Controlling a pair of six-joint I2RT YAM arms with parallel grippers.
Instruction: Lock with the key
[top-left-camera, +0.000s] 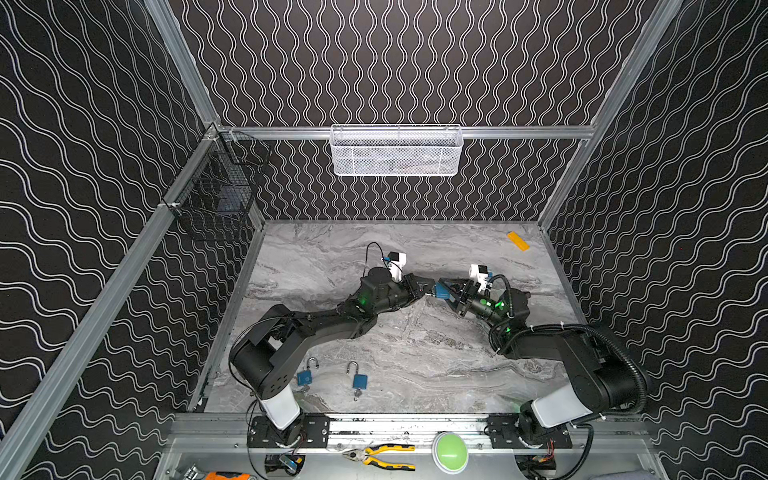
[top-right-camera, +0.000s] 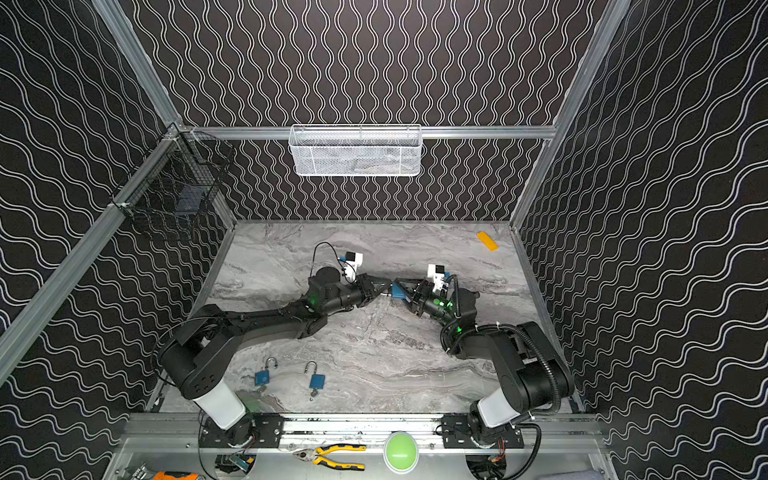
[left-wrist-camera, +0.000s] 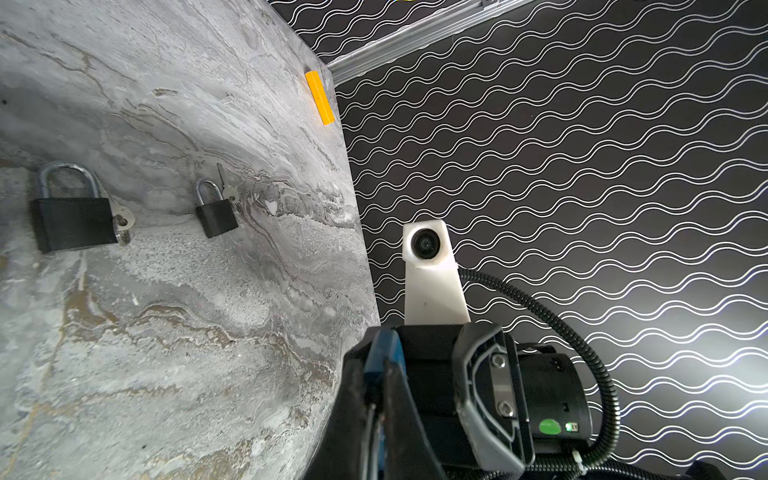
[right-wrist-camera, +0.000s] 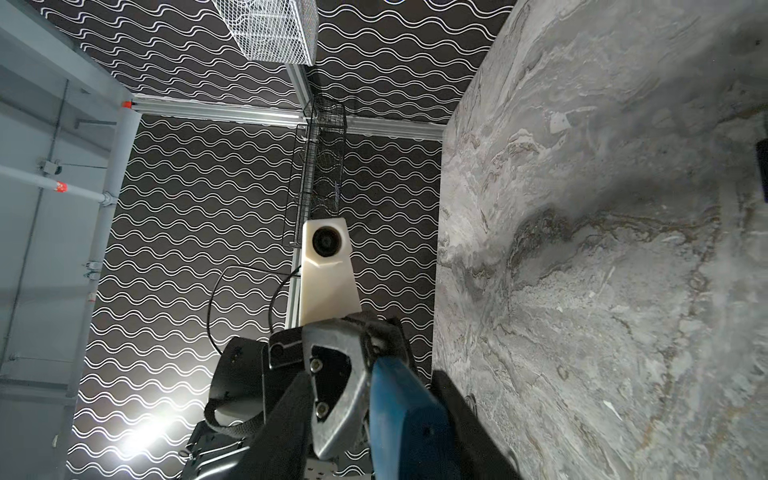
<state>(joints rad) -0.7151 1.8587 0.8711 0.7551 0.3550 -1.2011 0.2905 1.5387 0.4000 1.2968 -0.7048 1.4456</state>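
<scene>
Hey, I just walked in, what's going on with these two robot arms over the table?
The two arms meet above the middle of the marble table. The right gripper has its jaws clamped on a blue padlock, held off the surface. The left gripper has its jaws shut right at that padlock's end, apparently pinching the key, though it is too small to see clearly. Two spare padlocks lie on the table near the left arm's base, untouched.
</scene>
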